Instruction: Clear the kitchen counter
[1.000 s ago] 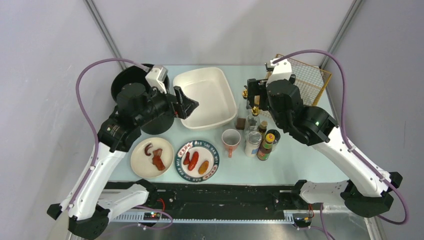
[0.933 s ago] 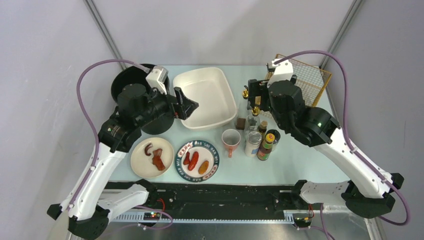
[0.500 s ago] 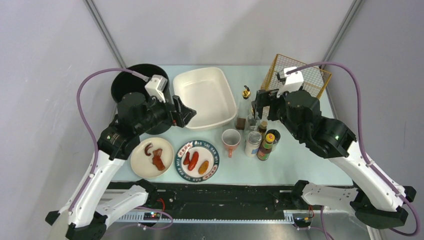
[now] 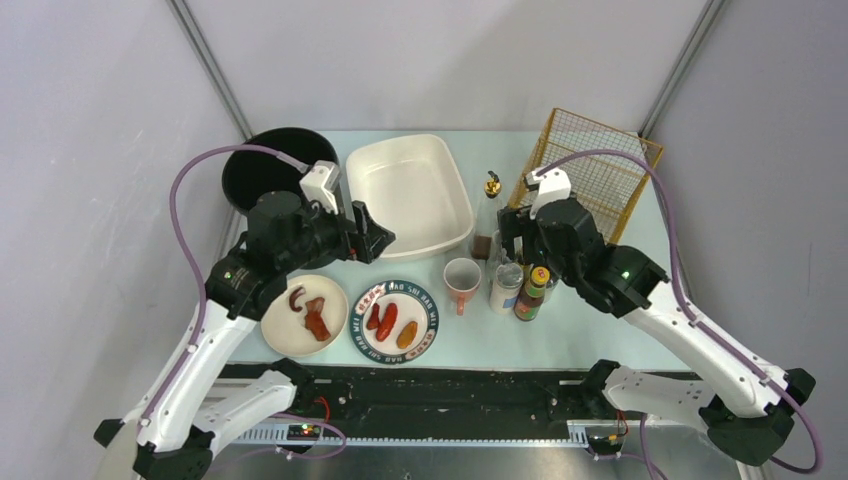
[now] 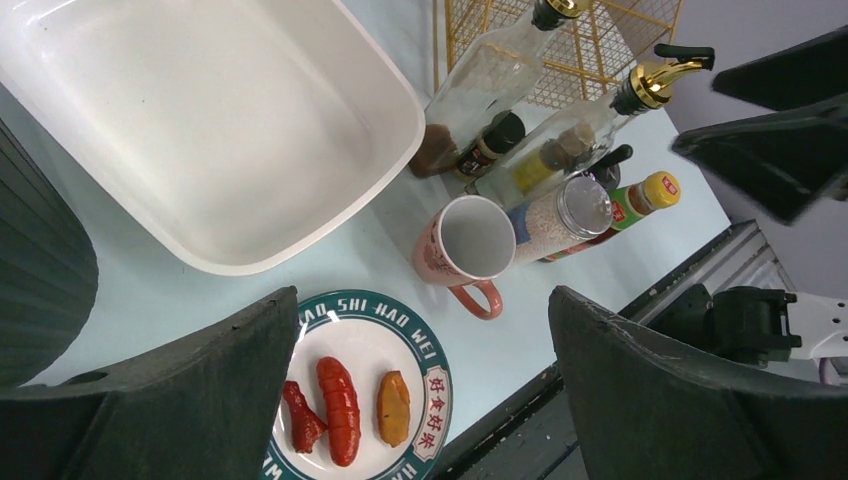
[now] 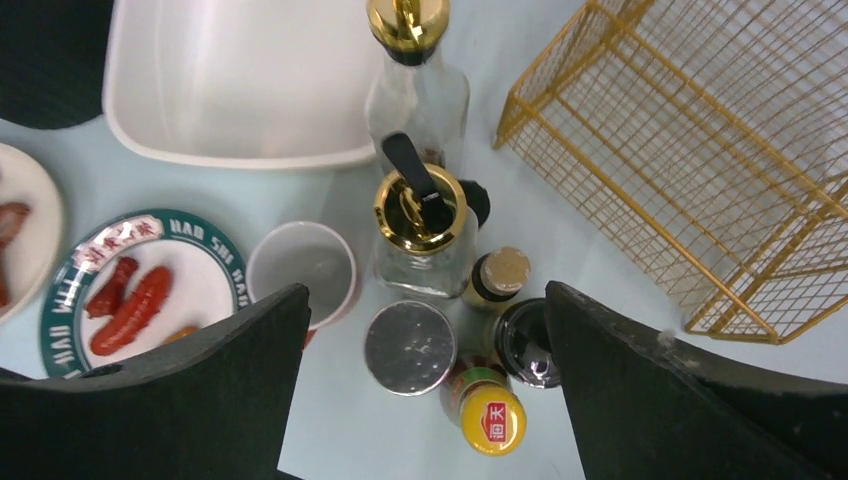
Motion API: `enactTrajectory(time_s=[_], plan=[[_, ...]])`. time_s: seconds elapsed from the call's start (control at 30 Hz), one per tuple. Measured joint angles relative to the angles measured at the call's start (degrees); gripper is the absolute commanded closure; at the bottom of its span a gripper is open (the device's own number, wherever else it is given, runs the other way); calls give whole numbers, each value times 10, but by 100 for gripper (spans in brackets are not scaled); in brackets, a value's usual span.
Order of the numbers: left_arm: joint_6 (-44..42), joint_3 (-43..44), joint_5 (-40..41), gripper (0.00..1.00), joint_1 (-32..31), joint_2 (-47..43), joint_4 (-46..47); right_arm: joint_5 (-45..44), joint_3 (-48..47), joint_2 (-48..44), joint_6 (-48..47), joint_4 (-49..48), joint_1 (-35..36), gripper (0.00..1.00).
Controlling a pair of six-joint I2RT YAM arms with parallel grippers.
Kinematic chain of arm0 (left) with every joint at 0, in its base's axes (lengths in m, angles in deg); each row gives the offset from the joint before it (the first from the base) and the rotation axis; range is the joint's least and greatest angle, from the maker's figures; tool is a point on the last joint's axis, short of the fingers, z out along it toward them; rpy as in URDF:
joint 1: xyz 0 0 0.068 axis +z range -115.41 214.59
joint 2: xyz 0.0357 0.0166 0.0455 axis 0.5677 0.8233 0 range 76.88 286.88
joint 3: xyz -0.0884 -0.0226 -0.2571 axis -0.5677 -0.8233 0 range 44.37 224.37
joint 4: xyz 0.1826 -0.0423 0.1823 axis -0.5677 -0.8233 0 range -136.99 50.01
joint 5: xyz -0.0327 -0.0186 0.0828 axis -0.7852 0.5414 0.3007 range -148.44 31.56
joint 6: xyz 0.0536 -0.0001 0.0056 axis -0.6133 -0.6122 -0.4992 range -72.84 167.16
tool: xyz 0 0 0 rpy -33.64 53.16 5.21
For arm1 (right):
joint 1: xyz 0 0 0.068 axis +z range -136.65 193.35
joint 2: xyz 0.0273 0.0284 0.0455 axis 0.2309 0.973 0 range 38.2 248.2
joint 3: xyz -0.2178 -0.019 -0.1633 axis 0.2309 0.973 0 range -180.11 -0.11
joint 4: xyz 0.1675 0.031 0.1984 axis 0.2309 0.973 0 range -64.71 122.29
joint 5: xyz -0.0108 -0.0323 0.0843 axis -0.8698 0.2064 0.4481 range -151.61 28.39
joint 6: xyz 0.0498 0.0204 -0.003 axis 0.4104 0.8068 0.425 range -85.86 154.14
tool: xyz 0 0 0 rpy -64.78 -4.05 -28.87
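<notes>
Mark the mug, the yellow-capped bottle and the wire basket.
mug (image 5: 470, 238): left wrist view, bare inside.
yellow-capped bottle (image 6: 492, 420): right wrist view, yellow cap.
wire basket (image 4: 600, 165): top external view, bare mesh.

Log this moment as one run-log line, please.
left hand: open, empty | right hand: closing, above bottles | counter: plates, mug, bottles not cleared

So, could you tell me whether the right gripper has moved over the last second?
Yes. The right gripper has moved down toward the bottles, and is now closing above them.
</notes>
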Motion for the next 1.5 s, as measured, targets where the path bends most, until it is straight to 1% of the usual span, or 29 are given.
enactTrajectory(time_s=[0.1,0.17,0.27,0.37,0.67,1.17,1.37,1.5], plan=[[0,-7,-5,2,0,-11,0,20,47,-3,-4,-25,-21,11],[0,-10,-9,2,0,-19,0,33,84,-12,-10,-60,-31,12],[-3,-11,-11,2,0,-28,0,51,138,-35,-22,-113,-37,12],[-5,-14,-11,2,0,-31,1,61,165,-45,-31,-152,-37,13],[-5,-23,-11,2,0,-31,0,69,189,-29,-51,-249,-37,20],[-11,-30,-11,2,0,-43,0,62,237,-17,-57,-322,-40,32],[-14,-36,-11,2,0,-43,0,57,242,-17,-60,-330,-44,39],[-15,-37,-11,2,0,-43,0,56,242,-17,-61,-334,-47,50]])
